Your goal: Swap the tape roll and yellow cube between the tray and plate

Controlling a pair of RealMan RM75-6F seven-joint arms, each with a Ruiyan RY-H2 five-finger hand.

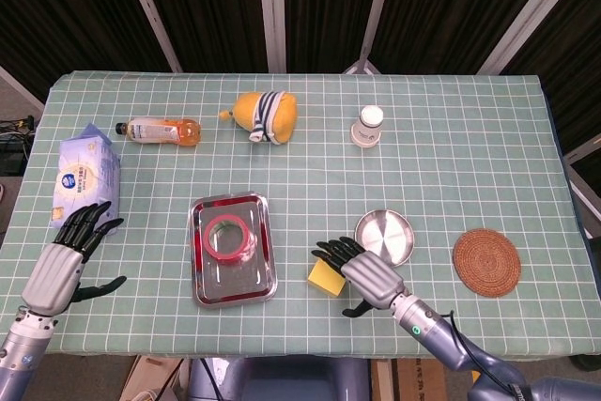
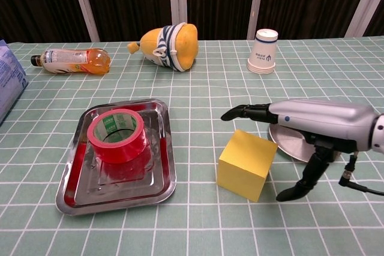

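I have the right hand (image 1: 368, 274) low over the surface (image 1: 451, 147), fingers spread and holding nothing. Its fingertips reach over the top of the yellow cube (image 2: 246, 163), which sits on the cloth just beside and under them; I cannot tell whether they touch it. Its thumb points down beside the cube, on its right. The empty metal plate (image 1: 392, 228) lies just past the back of this hand, partly hidden by it in the chest view. Further out to this hand's right sits a round woven coaster (image 1: 486, 262).

The red tape roll (image 2: 117, 134) lies flat in the steel tray (image 2: 72, 184), well off to the right hand's left, between the two hands.

My left hand (image 1: 68, 256) hangs at the near left edge, fingers spread, holding nothing, just below a blue wipes pack (image 1: 84, 177).

The surface is a green cloth with a white grid. Behind it stand dark panels with pale slanted struts (image 1: 270, 8).
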